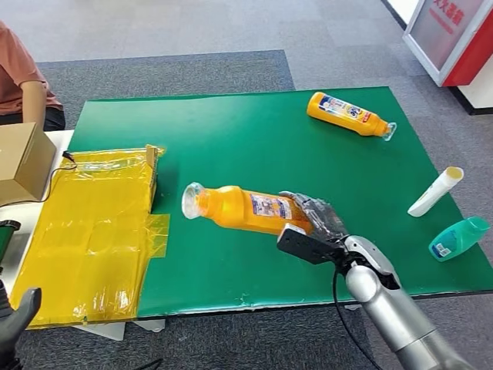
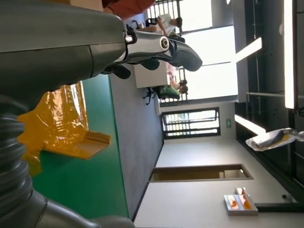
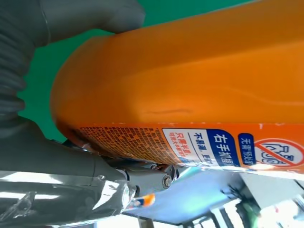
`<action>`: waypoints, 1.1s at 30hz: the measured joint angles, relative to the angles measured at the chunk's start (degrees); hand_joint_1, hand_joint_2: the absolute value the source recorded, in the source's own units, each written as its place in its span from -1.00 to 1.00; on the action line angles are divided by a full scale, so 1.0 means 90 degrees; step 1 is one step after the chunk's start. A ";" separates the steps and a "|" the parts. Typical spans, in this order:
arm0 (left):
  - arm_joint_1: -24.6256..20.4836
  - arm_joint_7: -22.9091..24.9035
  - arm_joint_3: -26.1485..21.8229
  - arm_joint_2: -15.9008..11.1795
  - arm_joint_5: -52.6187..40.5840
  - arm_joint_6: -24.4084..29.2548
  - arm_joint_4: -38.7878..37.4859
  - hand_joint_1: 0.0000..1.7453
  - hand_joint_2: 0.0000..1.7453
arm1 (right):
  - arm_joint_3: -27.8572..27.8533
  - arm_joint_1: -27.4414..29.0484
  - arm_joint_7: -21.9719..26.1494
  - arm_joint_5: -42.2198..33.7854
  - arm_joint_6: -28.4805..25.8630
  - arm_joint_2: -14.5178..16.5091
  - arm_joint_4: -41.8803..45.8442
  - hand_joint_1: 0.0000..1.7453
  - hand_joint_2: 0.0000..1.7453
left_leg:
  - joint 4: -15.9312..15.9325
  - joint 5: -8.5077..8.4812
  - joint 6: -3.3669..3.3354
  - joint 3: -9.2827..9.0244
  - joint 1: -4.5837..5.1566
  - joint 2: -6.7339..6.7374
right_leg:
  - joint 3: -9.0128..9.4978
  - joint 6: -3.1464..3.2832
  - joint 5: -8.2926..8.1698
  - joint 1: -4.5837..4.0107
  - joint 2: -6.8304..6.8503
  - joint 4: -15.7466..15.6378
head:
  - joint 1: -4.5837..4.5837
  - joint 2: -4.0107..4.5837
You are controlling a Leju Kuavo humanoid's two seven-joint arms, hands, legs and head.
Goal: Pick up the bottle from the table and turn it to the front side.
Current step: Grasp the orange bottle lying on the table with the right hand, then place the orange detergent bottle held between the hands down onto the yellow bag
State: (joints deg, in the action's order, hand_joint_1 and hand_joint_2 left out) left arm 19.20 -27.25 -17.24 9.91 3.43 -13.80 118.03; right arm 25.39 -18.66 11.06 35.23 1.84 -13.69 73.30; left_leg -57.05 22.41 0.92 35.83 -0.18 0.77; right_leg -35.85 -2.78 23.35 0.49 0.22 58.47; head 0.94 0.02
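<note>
While the orange bottle (image 1: 244, 208) is raised a little above the green counter (image 1: 349, 177), the right hand (image 1: 316, 223) holds it at its base end, with the fingers (image 1: 313, 208) closed around the body and the clear cap end pointing away toward the yellow plastic sheet (image 1: 93, 231). The picking up seems done. In the right wrist view a small-print label (image 3: 143, 145) faces the palm side, so I judge the turn to the front side is not finished. The left hand (image 2: 157, 47) holds nothing; its fingers are apart.
</note>
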 joint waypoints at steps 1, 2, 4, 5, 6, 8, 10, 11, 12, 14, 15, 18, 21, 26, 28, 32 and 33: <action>-0.0030 0.0029 -0.0001 -0.0017 0.0007 0.0033 -0.0023 -1.00 1.00 | -0.0079 0.0026 0.0059 -0.0129 0.0004 0.0049 0.0123 1.00 1.00 | 0.0000 0.0000 0.0000 0.0000 0.0000 0.0000 | 0.0000 0.0000 0.0000 0.0000 0.0000 0.0000 | -0.0001 0.0000; -0.0060 0.0046 -0.0001 -0.0035 0.0031 0.0051 -0.0048 -1.00 1.00 | -0.0153 0.0048 0.0116 -0.0269 0.0013 0.0101 0.0244 1.00 1.00 | 0.0000 -0.0001 0.0000 0.0000 0.0000 0.0000 | 0.0000 0.0000 -0.0001 0.0000 0.0000 0.0000 | -0.0001 0.0000; -0.0122 0.0060 -0.0001 -0.0076 0.0111 0.0066 -0.0096 -1.00 1.00 | -0.0280 0.0080 0.0228 -0.0568 0.0047 0.0206 0.0450 1.00 1.00 | 0.0000 -0.0003 0.0001 -0.0001 0.0000 0.0000 | 0.0000 0.0000 -0.0001 0.0000 0.0000 0.0000 | -0.0001 0.0000; -0.0159 0.0062 0.0001 -0.0098 0.0167 0.0078 -0.0121 -1.00 1.00 | -0.0342 0.0090 0.0303 -0.0747 0.0075 0.0266 0.0552 1.00 1.00 | 0.0000 -0.0003 0.0001 -0.0001 0.0000 0.0000 | -0.0001 0.0000 -0.0001 0.0000 0.0000 0.0000 | -0.0001 0.0000; -0.0207 0.0067 0.0007 -0.0123 0.0228 0.0096 -0.0146 -1.00 1.00 | -0.0400 0.0097 0.0397 -0.0932 0.0098 0.0330 0.0650 1.00 1.00 | 0.0000 -0.0004 0.0001 -0.0001 0.0000 0.0000 | -0.0001 0.0001 -0.0002 0.0000 0.0000 0.0000 | -0.0001 0.0000; -0.0346 0.0117 0.0049 -0.0198 0.0360 0.0165 -0.0224 -1.00 1.00 | -0.0504 0.0103 0.0662 -0.1303 0.0117 0.0492 0.0868 1.00 1.00 | 0.0000 -0.0005 0.0002 -0.0001 0.0000 0.0000 | -0.0002 0.0001 -0.0002 0.0000 0.0001 0.0000 | -0.0002 0.0000; -0.0559 0.0283 0.0129 -0.0304 0.0463 0.0277 -0.0386 -1.00 1.00 | -0.0561 0.0103 0.0928 -0.1524 0.0059 0.0684 0.1101 1.00 1.00 | 0.0000 -0.0007 0.0003 -0.0001 -0.0001 0.0000 | -0.0002 0.0002 -0.0002 -0.0001 0.0001 0.0001 | -0.0001 0.0000; -0.0687 0.0407 0.0180 -0.0362 0.0511 0.0333 -0.0515 -1.00 1.00 | -0.0569 0.0099 0.1023 -0.1578 0.0006 0.0791 0.1222 1.00 1.00 | 0.0000 -0.0008 0.0004 -0.0001 -0.0001 0.0000 | -0.0002 0.0002 -0.0003 -0.0001 0.0001 0.0001 | -0.0001 0.0000; -0.0824 0.0524 0.0237 -0.0422 0.0552 0.0372 -0.0663 -1.00 1.00 | -0.0568 0.0091 0.1088 -0.1617 -0.0054 0.0894 0.1329 1.00 1.00 | 0.0000 -0.0009 0.0005 -0.0002 -0.0001 0.0000 | -0.0003 0.0004 -0.0003 -0.0001 0.0000 0.0001 | -0.0001 0.0000; -0.1101 0.0676 0.0391 -0.0537 0.0658 0.0373 -0.0995 -1.00 1.00 | -0.0559 0.0056 0.1152 -0.1716 -0.0161 0.1093 0.1493 1.00 1.00 | 0.0000 -0.0012 0.0007 -0.0002 -0.0002 0.0000 | -0.0004 0.0006 -0.0005 -0.0003 0.0000 0.0001 | -0.0001 0.0000; -0.1240 0.0708 0.0490 -0.0592 0.0728 0.0333 -0.1151 -1.00 1.00 | -0.0554 0.0026 0.1169 -0.1780 -0.0200 0.1177 0.1538 1.00 1.00 | 0.0000 -0.0014 0.0007 -0.0002 -0.0002 0.0000 | -0.0004 0.0006 -0.0006 -0.0003 0.0001 0.0002 | -0.0002 0.0000; -0.1642 0.0793 0.0874 -0.0749 0.1058 0.0155 -0.1538 -1.00 1.00 | -0.0533 -0.0093 0.1218 -0.1983 -0.0285 0.1370 0.1587 1.00 1.00 | 0.0000 -0.0019 0.0005 -0.0001 -0.0001 0.0000 | -0.0003 0.0003 -0.0010 -0.0002 0.0001 0.0002 | -0.0001 0.0000; -0.2041 0.0942 0.1323 -0.0889 0.1468 -0.0042 -0.1840 -1.00 1.00 | -0.0497 -0.0186 0.1277 -0.2128 -0.0359 0.1506 0.1588 1.00 1.00 | 0.0000 -0.0020 0.0004 0.0000 0.0000 0.0000 | -0.0001 -0.0001 -0.0015 0.0000 0.0001 0.0002 | 0.0000 0.0000; -0.2624 0.1313 0.2148 -0.1079 0.2293 -0.0625 -0.2273 -1.00 1.00 | -0.0412 -0.0313 0.1357 -0.2201 -0.0542 0.1711 0.1526 1.00 1.00 | -0.0001 -0.0022 0.0004 0.0000 0.0002 0.0000 | -0.0003 0.0003 -0.0020 0.0001 0.0001 0.0001 | -0.0001 0.0000; -0.2816 0.1439 0.2502 -0.1134 0.2510 -0.0806 -0.2423 -1.00 1.00 | -0.0369 -0.0359 0.1367 -0.2203 -0.0611 0.1776 0.1478 1.00 1.00 | -0.0001 -0.0023 0.0005 0.0001 0.0002 0.0000 | -0.0004 0.0004 -0.0020 0.0001 0.0001 0.0001 | -0.0001 0.0000; -0.3173 0.1612 0.3162 -0.1233 0.2764 -0.0974 -0.2653 -1.00 1.00 | -0.0301 -0.0454 0.1369 -0.2207 -0.0710 0.1856 0.1357 1.00 1.00 | -0.0001 -0.0023 0.0006 0.0003 0.0001 0.0000 | -0.0007 0.0004 -0.0020 0.0001 0.0001 0.0001 | -0.0002 0.0000; -0.3260 0.1665 0.3310 -0.1253 0.2823 -0.1000 -0.2693 -1.00 1.00 | -0.0291 -0.0473 0.1371 -0.2206 -0.0736 0.1872 0.1323 1.00 1.00 | -0.0001 -0.0024 0.0006 0.0004 0.0001 0.0000 | -0.0008 0.0004 -0.0020 0.0001 0.0001 0.0001 | -0.0001 0.0000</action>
State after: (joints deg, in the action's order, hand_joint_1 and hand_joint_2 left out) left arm -10.14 -12.26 12.55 -1.37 28.84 -22.79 93.79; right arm 22.77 -22.92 23.40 15.37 -4.79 3.16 85.21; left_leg -57.05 22.20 0.97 35.86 -0.17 0.77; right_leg -35.91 -2.74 23.17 0.49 0.23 58.48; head 0.93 0.02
